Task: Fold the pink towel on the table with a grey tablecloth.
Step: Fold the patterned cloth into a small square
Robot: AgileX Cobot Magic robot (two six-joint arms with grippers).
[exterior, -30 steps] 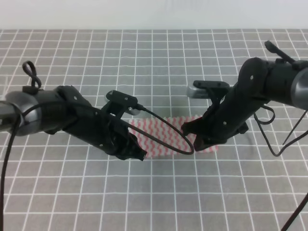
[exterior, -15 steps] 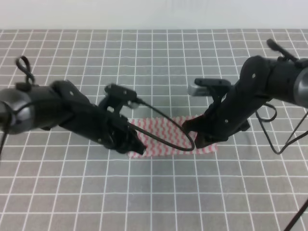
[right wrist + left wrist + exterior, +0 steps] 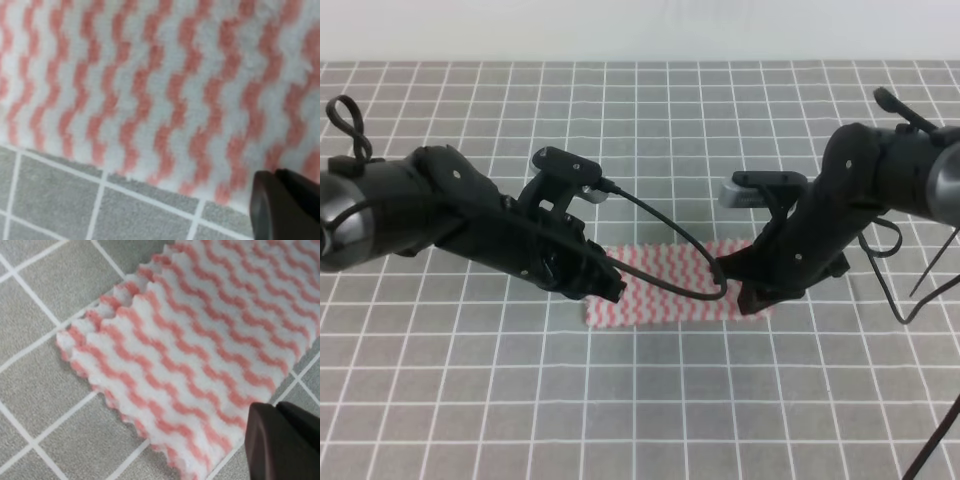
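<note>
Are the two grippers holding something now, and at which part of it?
It cannot be told. Both grippers, left and right, are low at opposite ends of the pink towel, but no view shows a grip on the cloth.

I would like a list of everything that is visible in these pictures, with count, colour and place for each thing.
pink towel: one, pink-and-white zigzag stripes, lying flat in the middle of the table, between the two arms.
table with a grey tablecloth: one, grey with a white square grid, filling most of the high view.
wall: one, pale strip, along the top edge of the high view.
left end effector: one, black, at the towel's left end.
right end effector: one, black, at the towel's right end.
cables: black, one looping across the towel, others hanging at the right.
</note>
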